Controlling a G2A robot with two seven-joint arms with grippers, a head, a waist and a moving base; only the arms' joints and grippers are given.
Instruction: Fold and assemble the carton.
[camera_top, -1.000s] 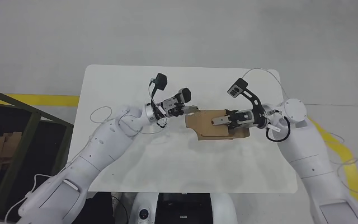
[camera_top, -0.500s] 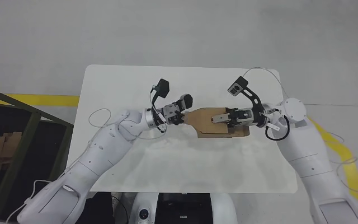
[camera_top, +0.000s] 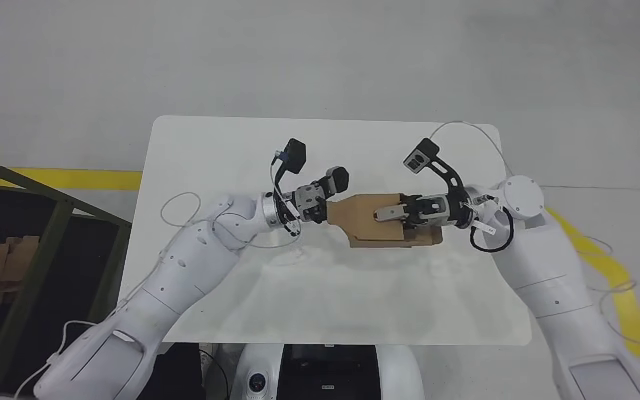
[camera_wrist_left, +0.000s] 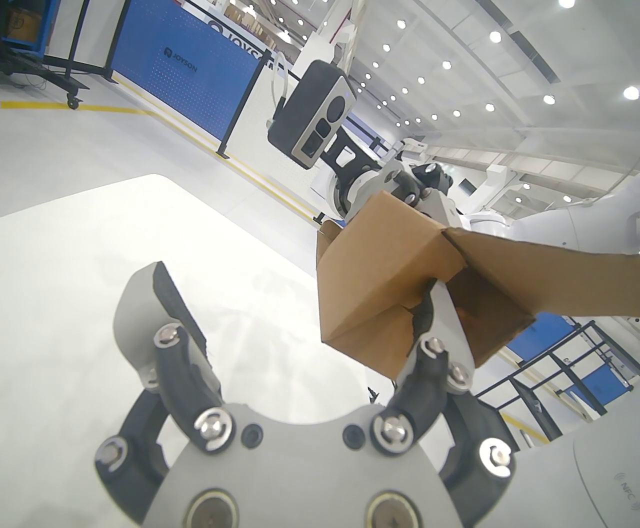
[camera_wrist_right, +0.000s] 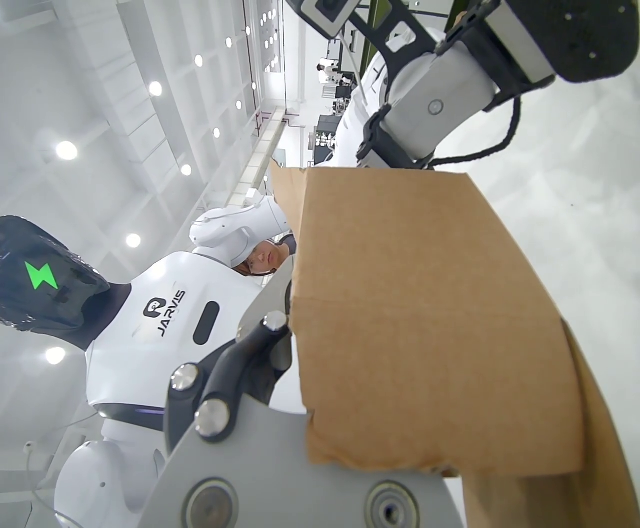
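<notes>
Carton (camera_top: 368, 222), brown cardboard and only partly folded, sits over the middle of the white table (camera_top: 200, 150), between the two arms, with a long flap sticking out at the end nearer the left arm. The right gripper (camera_top: 386, 213) is closed on one of the carton's panels from the robot's right side. One of its fingers (camera_wrist_right: 272, 300) lies against the cardboard and the other is hidden behind it. The left gripper (camera_top: 333, 195) meets the opposite end with its fingers spread wide and grips nothing. One fingertip (camera_wrist_left: 440, 305) is tucked against the folded flaps there, while the other stands free above the tabletop.
</notes>
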